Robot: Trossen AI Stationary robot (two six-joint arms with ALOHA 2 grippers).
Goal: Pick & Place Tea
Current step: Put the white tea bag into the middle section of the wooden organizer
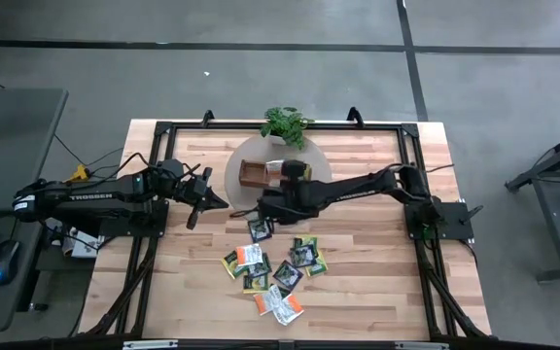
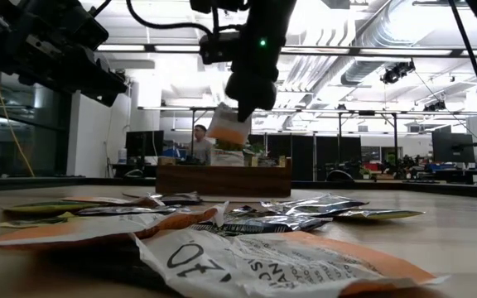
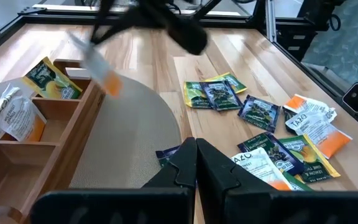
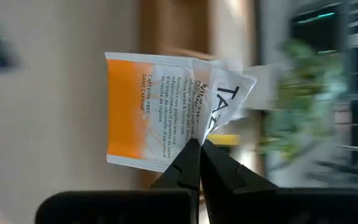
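Observation:
My right gripper (image 4: 195, 149) is shut on an orange-and-white tea sachet (image 4: 166, 112) and holds it in the air near the brown wooden tray (image 1: 254, 173). In the low view the sachet (image 2: 228, 124) hangs in front of the tray (image 2: 222, 178). Several more tea sachets (image 1: 272, 275) lie flat and partly overlapping on the table nearer the front edge. Inside the tray, a yellow-green sachet (image 3: 48, 81) and a white-and-orange one (image 3: 17, 115) lean in two compartments. My left gripper (image 3: 195, 158) is shut, holds nothing, and hovers over the table's left part. My right gripper pinches one edge of the sachet (image 4: 191, 134) between its two fingertips, near a corner at the white end. The fingers slant downward from the table's right side. The sachet is lifted clear and hangs below the fingers (image 2: 240, 99), orange end lowest.
The tray stands on a round grey mat (image 3: 135, 130) at the table's far middle, with a small green potted plant (image 1: 287, 124) right behind it. A black frame (image 1: 411, 131) runs around the tabletop. Bare wood lies to the right of the sachet pile (image 1: 377, 272).

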